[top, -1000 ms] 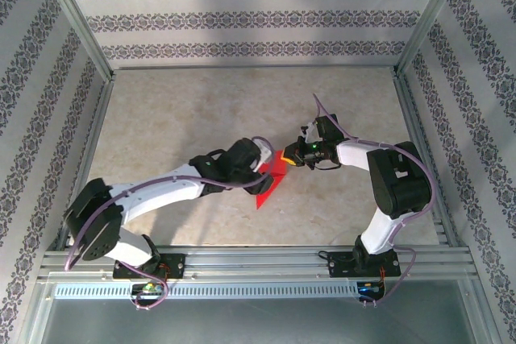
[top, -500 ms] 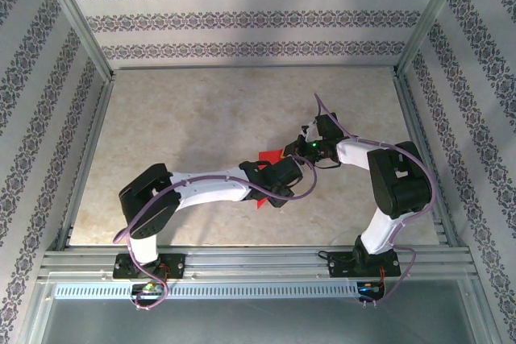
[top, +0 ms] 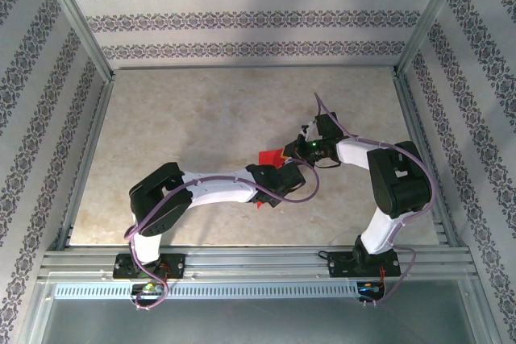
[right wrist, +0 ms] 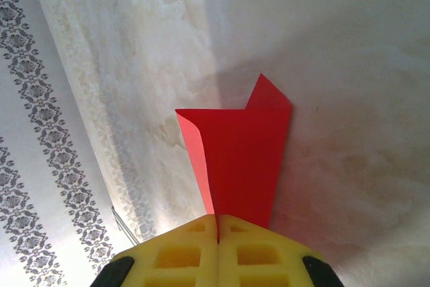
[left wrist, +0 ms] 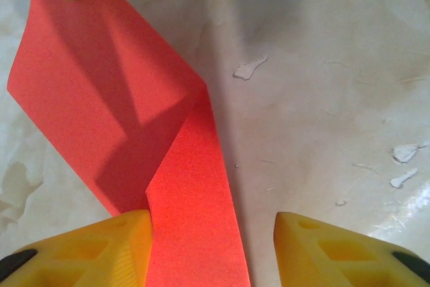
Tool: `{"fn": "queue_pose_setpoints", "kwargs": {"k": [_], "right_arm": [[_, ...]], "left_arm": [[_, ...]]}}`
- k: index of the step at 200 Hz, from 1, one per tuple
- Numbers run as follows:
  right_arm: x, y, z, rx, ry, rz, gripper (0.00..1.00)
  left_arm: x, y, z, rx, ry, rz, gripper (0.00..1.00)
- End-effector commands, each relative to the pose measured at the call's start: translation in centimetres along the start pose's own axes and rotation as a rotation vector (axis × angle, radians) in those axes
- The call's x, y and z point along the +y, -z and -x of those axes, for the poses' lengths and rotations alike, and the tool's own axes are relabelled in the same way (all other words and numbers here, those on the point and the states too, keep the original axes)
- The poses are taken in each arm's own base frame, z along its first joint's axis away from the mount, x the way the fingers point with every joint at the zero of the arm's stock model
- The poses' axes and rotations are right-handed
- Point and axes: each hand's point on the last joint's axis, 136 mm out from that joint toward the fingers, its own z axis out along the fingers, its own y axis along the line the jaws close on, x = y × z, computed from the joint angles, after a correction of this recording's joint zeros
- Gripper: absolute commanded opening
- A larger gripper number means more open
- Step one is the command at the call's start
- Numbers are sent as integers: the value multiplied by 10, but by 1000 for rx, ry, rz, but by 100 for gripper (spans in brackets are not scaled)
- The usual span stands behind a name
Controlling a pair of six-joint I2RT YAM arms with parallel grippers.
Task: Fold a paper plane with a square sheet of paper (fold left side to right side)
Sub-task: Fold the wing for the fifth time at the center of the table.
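Red paper (top: 269,155) shows just off the counter's (top: 177,118) middle, toward 4 o'clock. The left claw (top: 284,176) hangs over its 5 o'clock part, and the right claw (top: 293,151) meets its 3 o'clock edge. A red tip of it pokes out at 6 o'clock.

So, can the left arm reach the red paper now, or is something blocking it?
Probably yes. The left gripper stands open with a strip of the red paper lying between its fingers. The right gripper pinches the other end, out of the way.
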Motion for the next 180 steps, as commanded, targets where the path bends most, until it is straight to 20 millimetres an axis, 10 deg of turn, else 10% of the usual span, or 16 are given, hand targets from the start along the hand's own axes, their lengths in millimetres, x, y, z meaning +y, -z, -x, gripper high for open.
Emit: {"fn": "queue_pose_setpoints", "kwargs": {"k": [1,180], "right_arm": [[1,-3,3,-1,-5,-7,0],[-23,3,12,-75,-27,-86,11]], "left_arm": [[1,-5,-14,32,-29,53,48],[-15,-21,-23,47,10,-4,13]]}}
